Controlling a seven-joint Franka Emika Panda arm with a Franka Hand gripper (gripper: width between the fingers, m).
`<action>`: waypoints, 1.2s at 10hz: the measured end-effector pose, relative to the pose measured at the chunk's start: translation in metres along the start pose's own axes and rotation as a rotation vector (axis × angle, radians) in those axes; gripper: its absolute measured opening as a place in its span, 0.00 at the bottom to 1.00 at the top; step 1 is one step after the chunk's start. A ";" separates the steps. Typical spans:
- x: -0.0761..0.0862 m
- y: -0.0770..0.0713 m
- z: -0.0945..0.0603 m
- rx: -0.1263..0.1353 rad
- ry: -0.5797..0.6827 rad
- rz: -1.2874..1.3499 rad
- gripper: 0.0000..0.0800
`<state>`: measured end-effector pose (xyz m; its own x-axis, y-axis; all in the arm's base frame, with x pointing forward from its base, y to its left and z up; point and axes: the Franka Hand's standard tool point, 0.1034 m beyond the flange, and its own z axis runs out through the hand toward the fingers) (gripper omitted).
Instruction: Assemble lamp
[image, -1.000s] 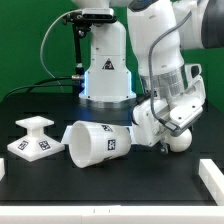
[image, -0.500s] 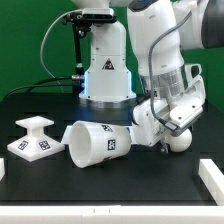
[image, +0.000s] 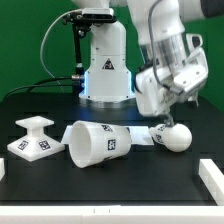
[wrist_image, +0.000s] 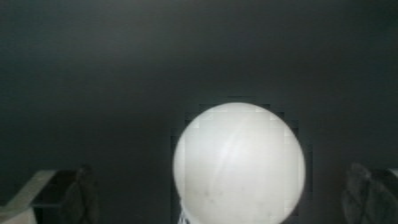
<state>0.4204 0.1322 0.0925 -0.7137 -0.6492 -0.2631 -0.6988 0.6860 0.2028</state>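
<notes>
The white bulb (image: 173, 136) lies on its side on the black table at the exterior view's right, its ball head toward the right. My gripper (image: 176, 108) hangs just above it, open and empty. In the wrist view the ball head (wrist_image: 240, 165) shows between my two dark fingers (wrist_image: 54, 195), which stand wide apart and clear of it. The tapered shade (image: 95, 142) lies on its side in the middle, open end toward the exterior view's left. The square stepped base (image: 32, 137) stands upright at the exterior view's left.
The large white robot pedestal (image: 105, 65) stands behind the shade. A white strip (image: 212, 176) lies at the front right table edge, and another (image: 3, 168) at the front left.
My gripper has let go of the bulb and risen above it. The bulb now rests on the table. The shade and base have not moved.
</notes>
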 end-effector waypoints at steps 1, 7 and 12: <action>0.001 0.000 0.000 0.002 0.000 -0.003 0.87; 0.014 -0.014 -0.026 -0.017 -0.038 -0.154 0.87; 0.046 -0.057 -0.053 0.014 0.014 -0.570 0.87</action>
<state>0.4247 0.0453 0.1183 -0.2249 -0.9221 -0.3147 -0.9729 0.2306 0.0197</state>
